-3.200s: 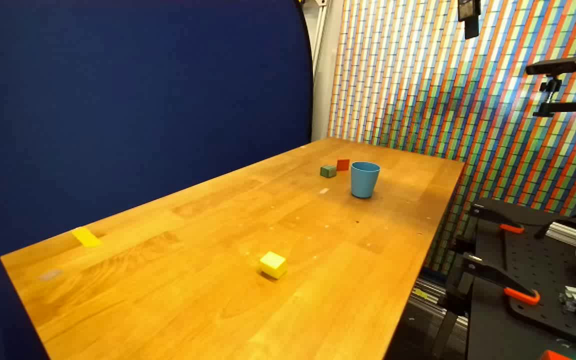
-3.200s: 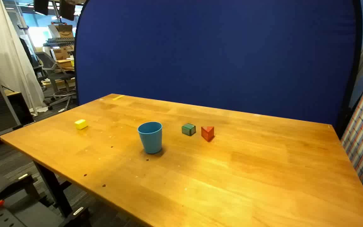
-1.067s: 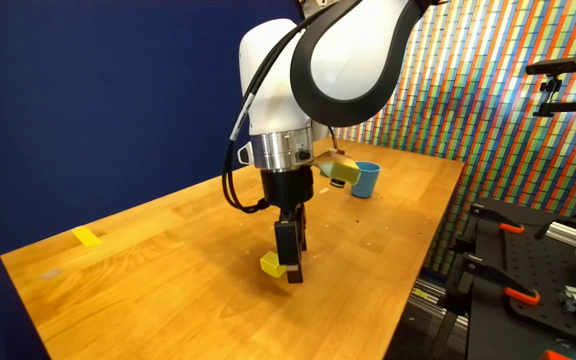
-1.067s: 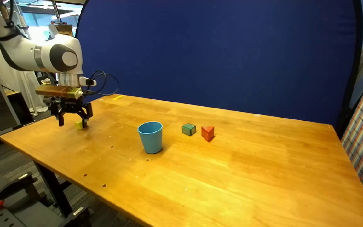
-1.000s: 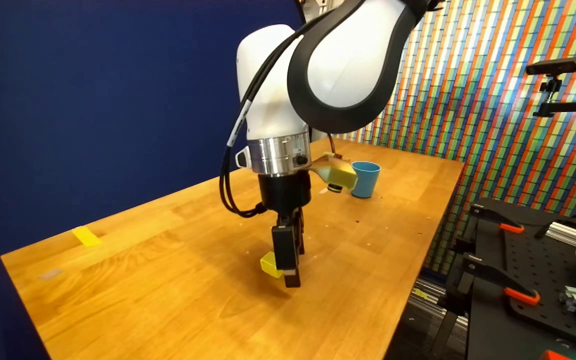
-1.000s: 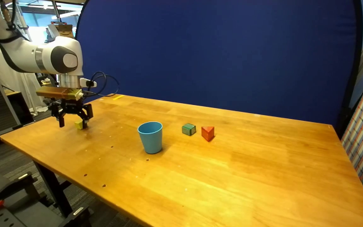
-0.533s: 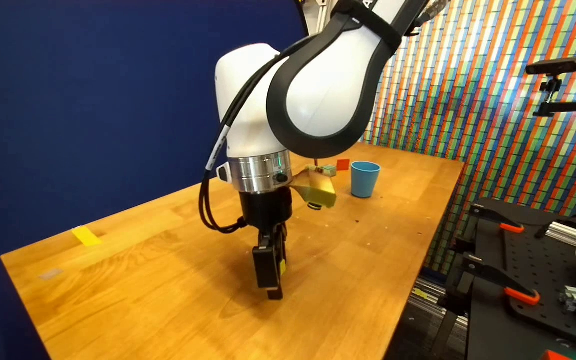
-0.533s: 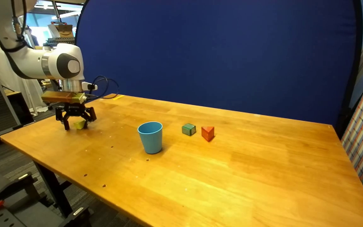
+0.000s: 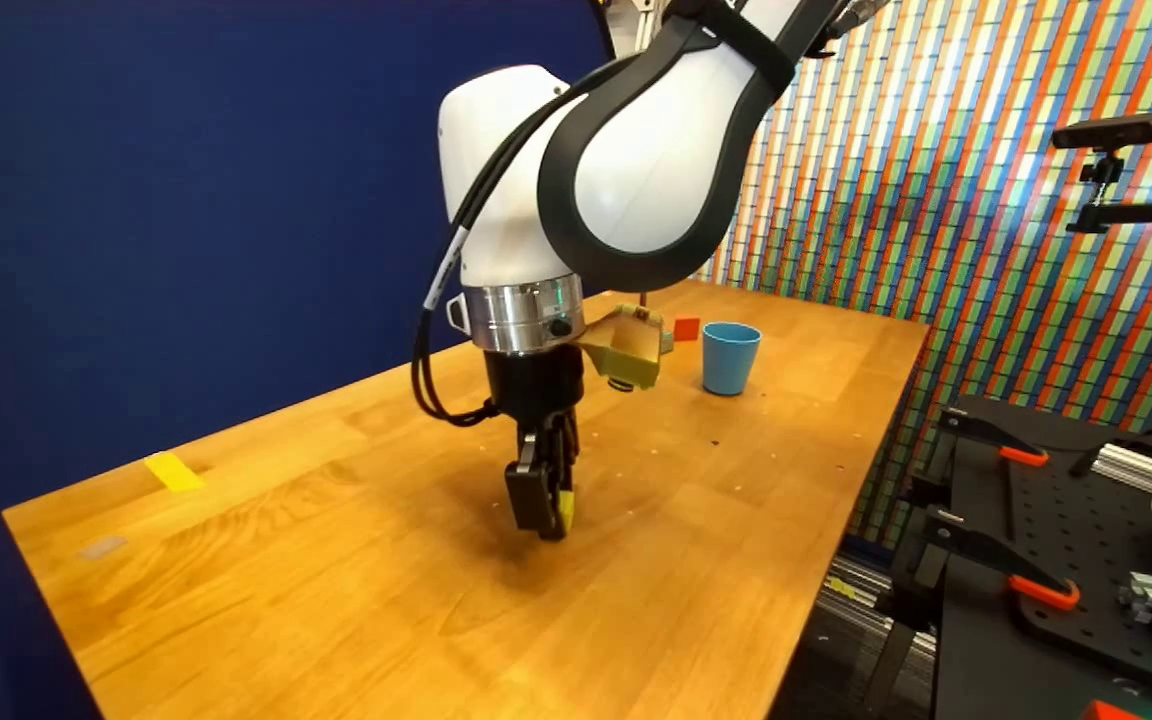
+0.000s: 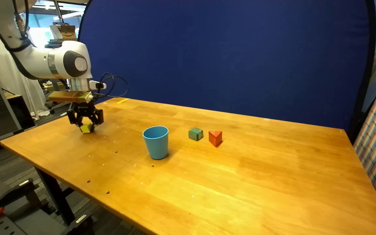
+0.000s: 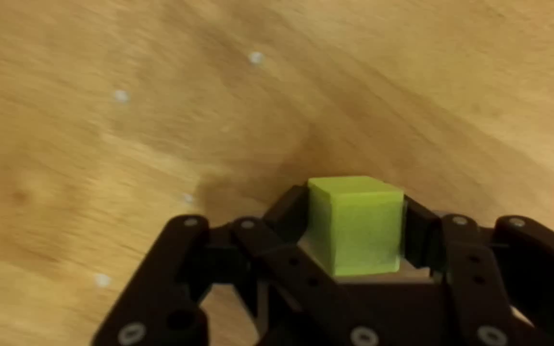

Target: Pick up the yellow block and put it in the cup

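My gripper (image 11: 356,220) is shut on the yellow block (image 11: 366,233), its two dark fingers pressing opposite sides in the wrist view. In an exterior view the block (image 10: 86,128) shows between the fingertips, seemingly just above the table toward its far left end. A finger covers most of the block (image 9: 567,510) in an exterior view. The light-blue cup (image 10: 157,143) stands upright on the table, apart from the gripper. What lies inside the cup is mostly hidden; only its upper inner wall shows.
Beyond the cup sit a green block (image 10: 195,133) and a red wedge (image 10: 215,138). A flat yellow strip (image 9: 174,472) lies near the table's edge. Clamps with orange handles (image 9: 1043,592) are fixed on a black side bench (image 9: 996,650).
The arm, only its fingertips showing in the oldest frames, came down over the yellow block. Within the last half second the fingers closed on it, and the hand has risen slightly.
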`<control>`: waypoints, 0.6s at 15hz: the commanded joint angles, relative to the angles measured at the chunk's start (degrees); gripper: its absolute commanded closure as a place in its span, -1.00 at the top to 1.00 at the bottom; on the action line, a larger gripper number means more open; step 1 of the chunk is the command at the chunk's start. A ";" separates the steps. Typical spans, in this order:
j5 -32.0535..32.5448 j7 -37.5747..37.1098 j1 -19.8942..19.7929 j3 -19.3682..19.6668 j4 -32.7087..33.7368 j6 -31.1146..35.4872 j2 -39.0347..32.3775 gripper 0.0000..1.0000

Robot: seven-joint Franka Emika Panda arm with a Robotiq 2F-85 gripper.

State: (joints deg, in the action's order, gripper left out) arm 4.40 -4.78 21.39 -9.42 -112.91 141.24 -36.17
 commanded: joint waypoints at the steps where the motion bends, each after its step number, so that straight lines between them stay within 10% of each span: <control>1: 4.15 -6.61 -0.67 6.20 -8.51 0.39 10.20 -0.63; 9: 14.17 -19.39 -8.54 17.00 -18.50 -3.41 27.21 -0.63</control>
State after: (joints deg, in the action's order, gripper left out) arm 16.07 -19.93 16.63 6.04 -126.02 139.80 -16.48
